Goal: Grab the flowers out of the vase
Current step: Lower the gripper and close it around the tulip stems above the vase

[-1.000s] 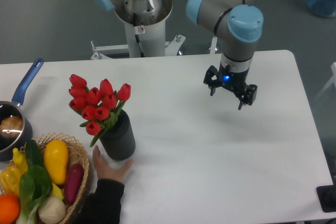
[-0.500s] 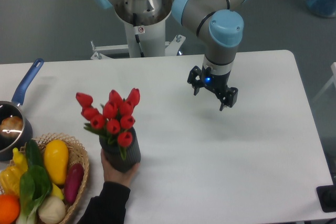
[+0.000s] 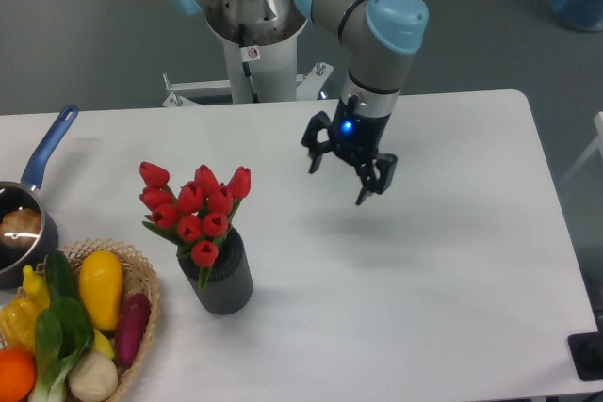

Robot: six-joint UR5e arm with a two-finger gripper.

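A bunch of red tulip flowers (image 3: 196, 206) with green leaves stands in the dark grey ribbed vase (image 3: 220, 279) at the front left of the white table. The buds lean a little to the left above the vase mouth. My gripper (image 3: 337, 184) hangs open above the table's middle, to the right of the flowers and well apart from them. Nothing sits between its fingers.
A wicker basket (image 3: 143, 325) with a yellow pepper (image 3: 100, 289), leafy greens and other vegetables stands at the front left corner. A blue-handled steel saucepan (image 3: 23, 225) sits at the left edge. The arm's base (image 3: 252, 25) rises behind the table.
The gripper moved left toward the flowers. A person's hand shifted the vase slightly right and has since left the view.
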